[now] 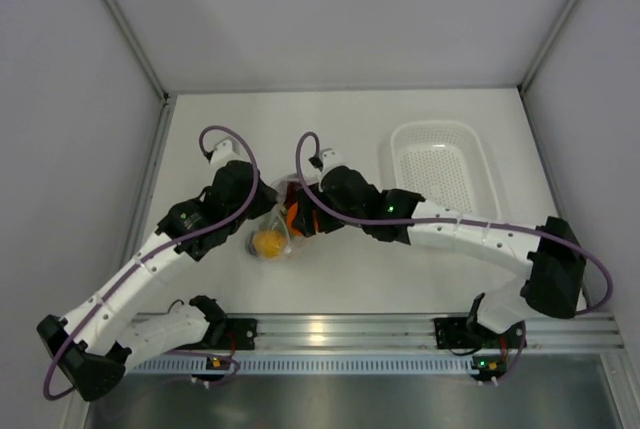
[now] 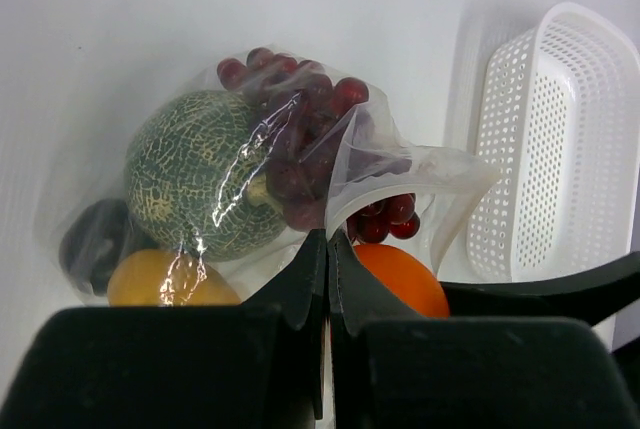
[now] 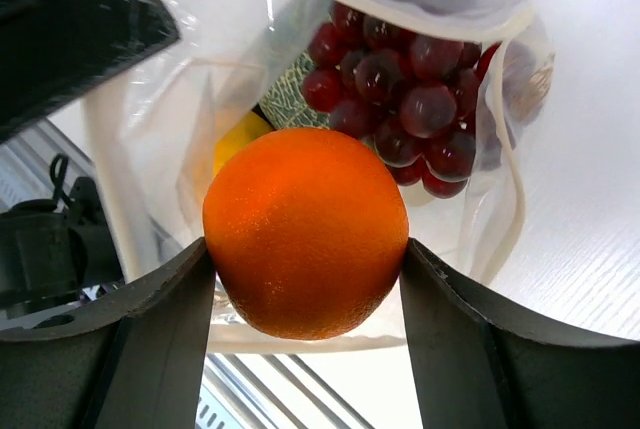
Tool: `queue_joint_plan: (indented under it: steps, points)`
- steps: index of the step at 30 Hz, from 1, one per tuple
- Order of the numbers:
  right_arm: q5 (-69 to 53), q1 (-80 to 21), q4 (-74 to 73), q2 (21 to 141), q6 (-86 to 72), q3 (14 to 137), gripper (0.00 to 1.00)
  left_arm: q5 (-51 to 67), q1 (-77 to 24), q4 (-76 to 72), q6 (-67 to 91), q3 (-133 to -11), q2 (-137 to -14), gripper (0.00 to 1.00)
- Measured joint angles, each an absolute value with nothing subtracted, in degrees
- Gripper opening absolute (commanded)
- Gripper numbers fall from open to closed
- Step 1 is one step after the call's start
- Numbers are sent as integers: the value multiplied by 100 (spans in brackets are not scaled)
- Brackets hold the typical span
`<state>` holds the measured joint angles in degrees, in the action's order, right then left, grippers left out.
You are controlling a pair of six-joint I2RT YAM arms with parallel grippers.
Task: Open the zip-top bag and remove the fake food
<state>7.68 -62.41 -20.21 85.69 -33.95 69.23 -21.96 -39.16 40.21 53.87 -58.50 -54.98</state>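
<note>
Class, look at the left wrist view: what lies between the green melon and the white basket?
The dark red grape bunch, inside the zip-top bag, lies between melon and basket in that view.

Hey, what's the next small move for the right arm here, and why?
Probably pull the right gripper back out of the mouth of the zip-top bag: its jaws sit closed on the orange at the opening, while the left gripper pinches the bag's edge, which should anchor it.
</note>
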Motion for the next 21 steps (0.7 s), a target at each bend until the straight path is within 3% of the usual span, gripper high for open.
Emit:
queue_joint_plan:
  steps: [11,17,21]
  points:
    - [731,-5817,-1887,7118,-3159,6744,29,-2178,-3916,3983,5354,-5850,-5513,0]
    - [766,-3909,-1973,6130,-2823,6337,32,-2193,-3916,3983,5264,-5916,-5629,0]
    - [666,-2545,-1975,6359,-2495,5937,33,-2091,-3916,3981,5199,-6053,-5653,0]
